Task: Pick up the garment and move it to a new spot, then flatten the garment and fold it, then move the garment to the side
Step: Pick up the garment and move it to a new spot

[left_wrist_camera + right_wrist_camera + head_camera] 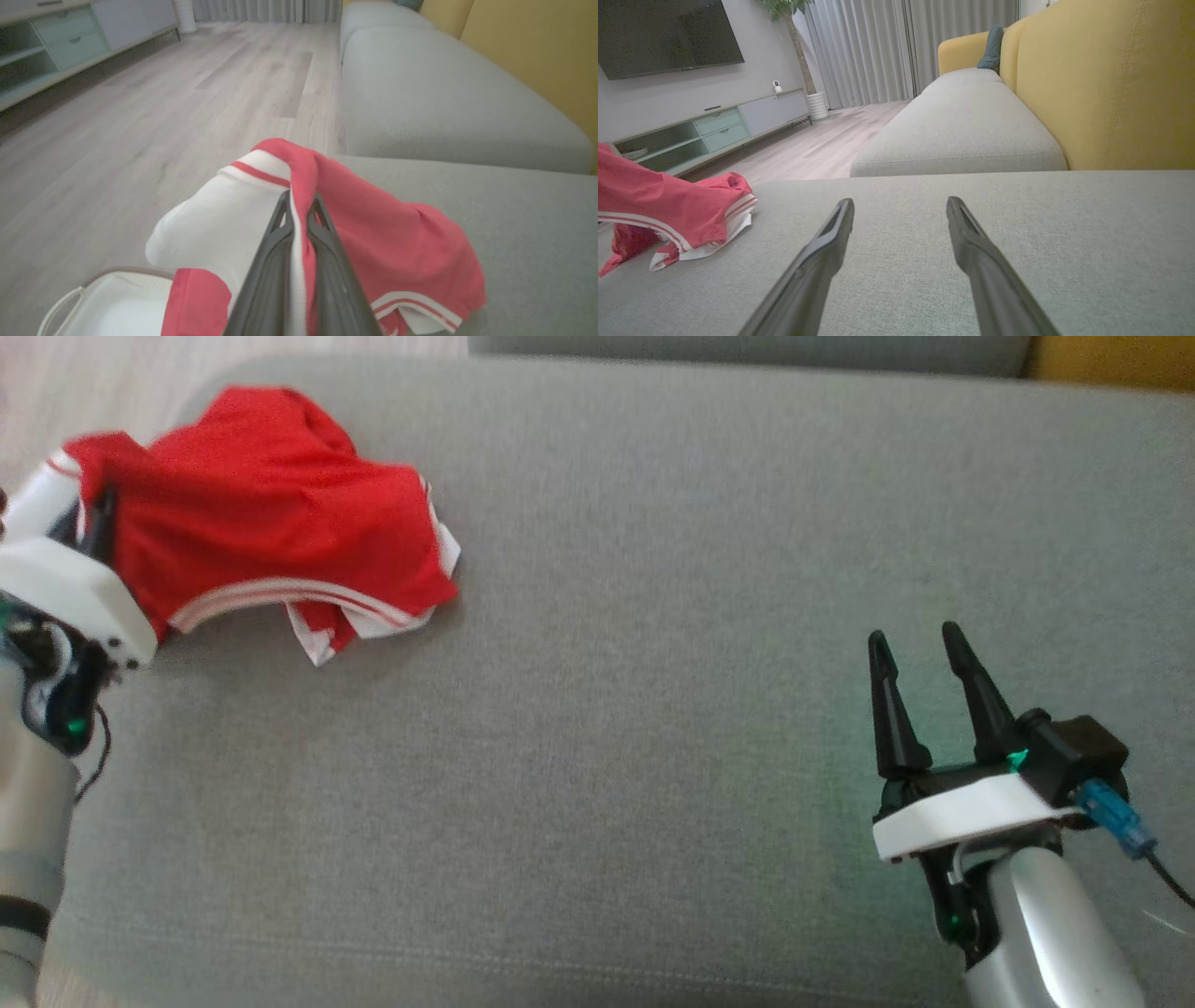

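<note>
The garment (271,513) lies bunched at the far left corner of the sofa cushion (672,644), a fold apparently lifted by the left gripper (301,199), fingers clamped on it. The right gripper (920,649) hovers near the right edge, fingers wide, empty.

Location type: domestic living room. Identifying features in the right wrist view: wall-mounted television (668,35), low media cabinet (724,123) with drawers and open shelves, full-length grey curtains (878,46), potted plant (799,51), pale wood-plank floor (817,144). Seating: yellow-backed sofa (1111,84) with grey seat cushions (962,126) and one teal throw cushion (993,46) at its far end.
</note>
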Robot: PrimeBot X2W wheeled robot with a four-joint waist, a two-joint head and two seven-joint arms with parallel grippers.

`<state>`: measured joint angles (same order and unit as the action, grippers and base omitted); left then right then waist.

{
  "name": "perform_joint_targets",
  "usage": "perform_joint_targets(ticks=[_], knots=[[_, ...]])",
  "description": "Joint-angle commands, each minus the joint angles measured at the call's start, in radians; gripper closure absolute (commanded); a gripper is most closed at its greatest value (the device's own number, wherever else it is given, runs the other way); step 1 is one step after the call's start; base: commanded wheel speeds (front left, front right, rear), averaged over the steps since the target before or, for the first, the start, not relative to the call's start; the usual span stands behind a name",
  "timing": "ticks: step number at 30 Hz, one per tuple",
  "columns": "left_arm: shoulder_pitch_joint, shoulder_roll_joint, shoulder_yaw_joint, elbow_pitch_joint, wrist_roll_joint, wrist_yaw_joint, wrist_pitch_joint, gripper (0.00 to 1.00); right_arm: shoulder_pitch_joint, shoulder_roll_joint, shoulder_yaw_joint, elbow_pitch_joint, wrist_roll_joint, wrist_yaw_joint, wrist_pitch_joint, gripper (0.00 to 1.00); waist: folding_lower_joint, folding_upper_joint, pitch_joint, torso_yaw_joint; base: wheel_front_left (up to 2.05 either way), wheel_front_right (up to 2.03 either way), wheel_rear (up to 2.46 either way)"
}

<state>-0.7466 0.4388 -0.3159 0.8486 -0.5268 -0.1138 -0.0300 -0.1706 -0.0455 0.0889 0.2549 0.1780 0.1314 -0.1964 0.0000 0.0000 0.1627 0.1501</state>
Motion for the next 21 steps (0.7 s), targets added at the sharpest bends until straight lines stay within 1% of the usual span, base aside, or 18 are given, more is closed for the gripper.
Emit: perform_joint_targets(ticks=[1, 4, 5, 8, 11, 13, 17, 21], knots=[[-0.063, 0.073, 0.032, -0.067, 0.012, 0.017, -0.017, 1.0, 0.001, -0.005, 0.03, -0.016, 0.014, -0.001, -0.015, 0.0, 0.0, 0.0, -0.065, -0.005, 0.0, 0.0, 0.0], [-0.071, 0.088, 0.04, -0.152, 0.025, 0.053, -0.039, 1.0, 0.008, -0.005, 0.047, 0.006, 0.03, -0.001, -0.025, 0.0, 0.0, 0.0, -0.105, -0.016, 0.0, 0.0, 0.0], [-0.071, 0.088, 0.04, -0.152, 0.025, 0.053, -0.039, 1.0, 0.008, -0.005, 0.047, 0.006, 0.03, -0.001, -0.025, 0.0, 0.0, 0.0, -0.105, -0.016, 0.0, 0.0, 0.0], [-0.076, 0.102, 0.052, -0.252, 0.036, 0.091, -0.061, 1.0, 0.013, -0.005, 0.064, 0.021, 0.047, -0.001, -0.033, 0.0, 0.0, 0.0, -0.134, -0.033, 0.0, 0.0, 0.0], [-0.081, 0.112, 0.071, -0.355, 0.048, 0.14, -0.083, 1.0, 0.012, -0.005, 0.068, 0.03, 0.058, -0.001, -0.04, 0.0, 0.0, 0.0, -0.148, -0.057, 0.0, 0.0, 0.0], [-0.081, 0.119, 0.071, -0.42, 0.06, 0.16, -0.085, 1.0, 0.007, -0.005, 0.07, 0.034, 0.061, -0.001, -0.043, 0.0, 0.0, 0.0, -0.15, -0.076, 0.0, 0.0, 0.0], [-0.076, 0.13, 0.064, -0.523, 0.07, 0.179, -0.054, 1.0, -0.007, -0.005, 0.07, 0.033, 0.063, -0.001, -0.049, 0.0, 0.0, 0.0, -0.141, -0.122, 0.0, 0.0, 0.0], [-0.074, 0.132, 0.051, -0.605, 0.067, 0.185, -0.012, 1.0, -0.025, -0.005, 0.068, 0.028, 0.062, -0.001, -0.053, 0.0, 0.0, 0.0, -0.122, -0.173, 0.0, 0.0, 0.0]])
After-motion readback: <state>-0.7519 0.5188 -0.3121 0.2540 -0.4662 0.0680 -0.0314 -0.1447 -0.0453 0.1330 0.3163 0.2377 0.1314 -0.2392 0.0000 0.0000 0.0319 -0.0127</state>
